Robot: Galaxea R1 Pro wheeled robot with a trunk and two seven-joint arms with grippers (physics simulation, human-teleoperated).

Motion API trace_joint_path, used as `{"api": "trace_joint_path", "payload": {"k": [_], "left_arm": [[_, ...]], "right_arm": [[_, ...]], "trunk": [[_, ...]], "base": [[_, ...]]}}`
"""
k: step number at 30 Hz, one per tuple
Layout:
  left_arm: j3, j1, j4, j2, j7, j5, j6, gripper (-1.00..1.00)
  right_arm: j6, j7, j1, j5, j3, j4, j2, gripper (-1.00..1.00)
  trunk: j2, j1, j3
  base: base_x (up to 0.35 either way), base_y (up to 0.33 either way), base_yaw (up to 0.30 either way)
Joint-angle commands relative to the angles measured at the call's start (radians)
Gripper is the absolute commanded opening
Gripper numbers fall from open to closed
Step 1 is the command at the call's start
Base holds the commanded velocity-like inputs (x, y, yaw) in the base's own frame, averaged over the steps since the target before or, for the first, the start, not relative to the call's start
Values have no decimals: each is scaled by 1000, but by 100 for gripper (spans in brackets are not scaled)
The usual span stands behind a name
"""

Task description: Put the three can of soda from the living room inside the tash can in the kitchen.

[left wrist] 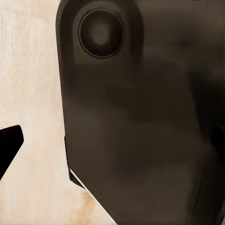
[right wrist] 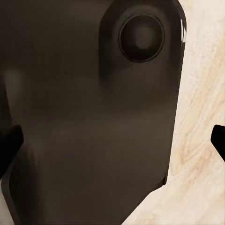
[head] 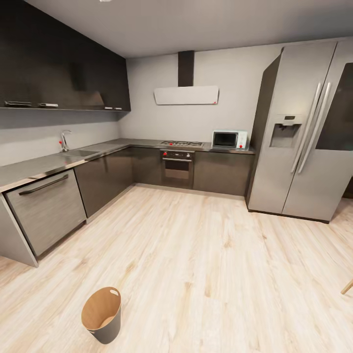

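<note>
Nearest, each wrist view looks past a broad dark rounded body with a round recess onto the light wood floor; a dark fingertip of the left tool juts in at the frame edge, and dark tips of the right tool flank its view, wide apart with nothing between them, though I cannot tell how far the left tool is open. In the head view the tash can stands upright on the floor at about seven o'clock, tan inside and dark grey outside; beyond it the desk runs along from nine to twelve o'clock with the sink tap, the oven and the microwave; the steel fridge stands at two o'clock.
</note>
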Motion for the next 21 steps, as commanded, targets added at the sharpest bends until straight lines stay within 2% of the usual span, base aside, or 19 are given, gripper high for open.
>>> {"api": "trace_joint_path", "payload": {"k": [1, 8, 12, 15, 19, 20, 21], "left_arm": [[0, 0, 0, 0, 0, 0, 0, 100], [0, 0, 0, 0, 0, 0, 0, 100], [1, -19, -23, 22, -23, 18, -23, 100], [2, -33, -40, 39, -39, 35, -6, 100], [3, -13, -62, 62, -62, 57, 17, 100], [3, 20, -1022, 80, -279, 80, 190, 100], [3, 53, -1150, 82, -283, 82, 218, 100]], "right_arm": [[0, 0, 0, 0, 0, 0, 0, 100], [0, 0, 0, 1, 1, -1, 0, 100], [-22, -3, -11, 5, 8, -24, -23, 100], [-39, -5, -13, 5, 23, -41, -31, 100], [-62, -7, -7, 4, 46, -64, -35, 100], [-230, -7, -6, 4, 107, -629, -35, 100], [-230, -8, -3, 4, 119, -719, -35, 100]], "trunk": [[0, 0, 0], [0, 0, 0], [0, 0, 0], [0, 0, 0], [0, 0, 0], [0, 0, 0], [0, 0, 0]], "base": [[0, 0, 0], [0, 0, 0], [0, 0, 0], [0, 0, 0], [0, 0, 0], [0, 0, 0], [0, 0, 0]]}}
